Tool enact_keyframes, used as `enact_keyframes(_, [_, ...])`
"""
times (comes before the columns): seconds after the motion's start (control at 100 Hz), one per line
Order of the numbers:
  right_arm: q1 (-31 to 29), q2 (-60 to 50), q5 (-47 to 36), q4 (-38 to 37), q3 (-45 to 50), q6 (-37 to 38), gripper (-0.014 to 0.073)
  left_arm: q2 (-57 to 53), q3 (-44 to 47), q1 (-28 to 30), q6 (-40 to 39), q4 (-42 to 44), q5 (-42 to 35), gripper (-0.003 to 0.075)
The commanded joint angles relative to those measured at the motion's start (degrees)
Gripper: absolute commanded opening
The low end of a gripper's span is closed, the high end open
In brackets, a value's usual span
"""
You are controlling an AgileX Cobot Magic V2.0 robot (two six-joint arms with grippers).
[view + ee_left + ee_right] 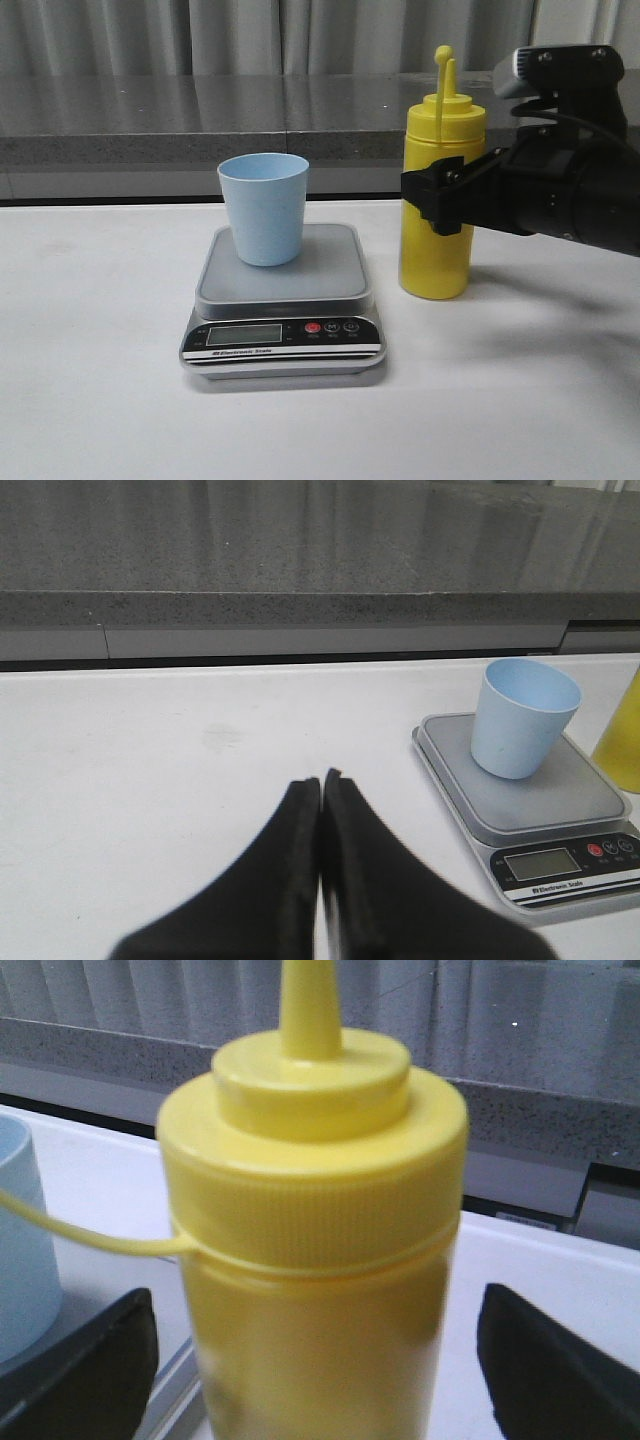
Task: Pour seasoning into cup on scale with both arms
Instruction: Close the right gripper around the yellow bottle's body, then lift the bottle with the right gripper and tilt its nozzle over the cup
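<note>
White table (90, 400): right hand (440, 205) open around seasoning bottle (437, 200); left hand (322, 785) closed, empty

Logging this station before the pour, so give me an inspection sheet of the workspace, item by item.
Surface: white table, bare apart from the job's things.
Scale: scale sits mid-table, display facing the camera; reading too small to tell.
Cup: light blue cup upright on the scale's platform.
Seasoning: yellow bottle upright on the table, right of the scale, cap off the nozzle on its tether.
Clutter: nothing seen.
Hands: left hand shut, holding nothing, away from the scale; right hand open, fingers either side of the bottle.
Cables: one on the right arm.
Surroundings: grey ledge and curtain behind.
</note>
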Motion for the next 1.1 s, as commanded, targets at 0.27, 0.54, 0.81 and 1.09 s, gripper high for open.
enact_keyframes(0.27, [0.12,1.97,-5.96,-0.55,-5.46,-0.29,0.0633,0.48,-1.64,0.11,-0.54,-0.18,-4.59,-0.002])
enact_keyframes(0.54, [0.12,2.1,-6.18,-0.26,-5.51,-0.29,0.0629,0.48,-1.64,0.11,-0.54,-0.18,-4.59,-0.002])
enact_keyframes(0.81, [0.12,2.1,-7.02,-0.2,-5.51,-0.29,0.0303,0.48,-1.64,0.11,-0.54,-0.18,-4.59,-0.002])
enact_keyframes(1.09, [0.12,2.05,-9.1,-0.2,-5.51,-0.29,0.0229,0.48,-1.64,0.11,-0.54,-0.18,-4.59,-0.002])
